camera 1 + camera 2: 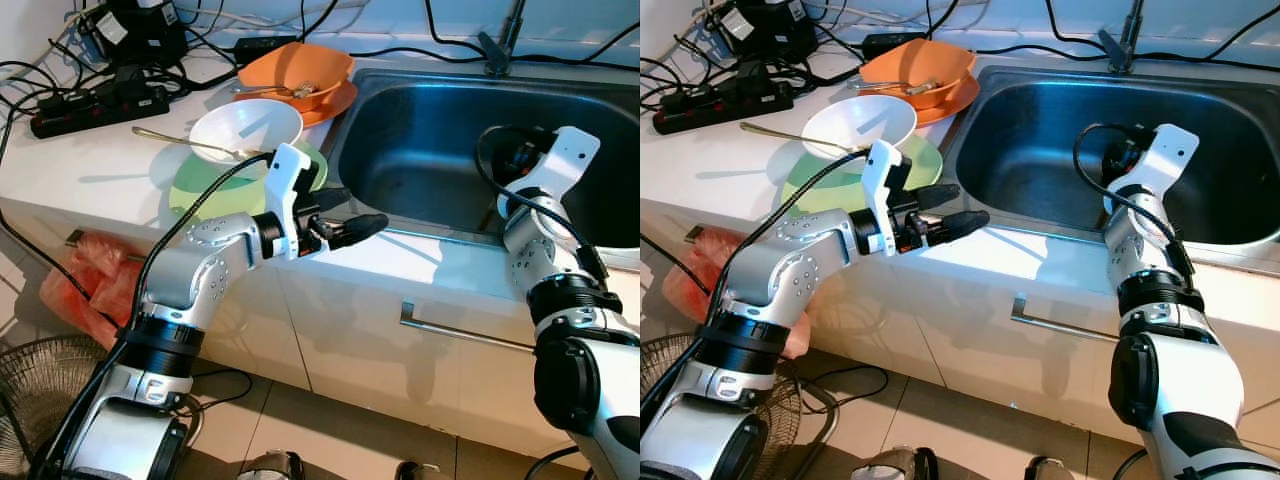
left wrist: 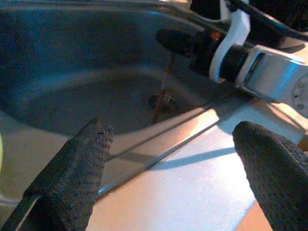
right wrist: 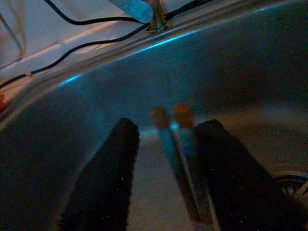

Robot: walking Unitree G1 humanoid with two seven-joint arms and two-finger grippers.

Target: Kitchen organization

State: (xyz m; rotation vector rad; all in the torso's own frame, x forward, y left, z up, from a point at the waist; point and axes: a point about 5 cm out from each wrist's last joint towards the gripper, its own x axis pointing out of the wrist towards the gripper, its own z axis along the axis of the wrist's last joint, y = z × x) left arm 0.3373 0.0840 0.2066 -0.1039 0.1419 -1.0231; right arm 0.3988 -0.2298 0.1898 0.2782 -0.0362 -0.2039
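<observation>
Two tools at the sink [image 1: 480, 130], dishes stacked on the surface left of it.

Left tool [image 1: 345, 228] spread wide, empty, over the sink's front rim. Right tool [image 3: 166, 168] inside the basin, parted around two thin utensil handles [image 3: 179, 159], contact unclear; white bowl [image 1: 245, 130] on green plate [image 1: 190, 190].

I have the left arm [image 1: 200, 262] bent at the elbow and reaching forward, forearm roughly level, just short of the sink's [image 1: 400, 120] front rim. The left gripper [image 1: 345, 215] sits at that rim's near-left corner, fingers [image 2: 82, 178] spread wide apart with nothing between them. The right arm [image 1: 560, 330] rises from the sink's near-right edge, forearm upright, wrist [image 1: 545, 170] bent over the rim and pointing forward, nearly level, in the basin. The right gripper [image 3: 166, 159] is inside the basin; its fingers [image 3: 110, 173] stand apart, with two thin sticks [image 3: 180, 154] lying against one finger.
</observation>
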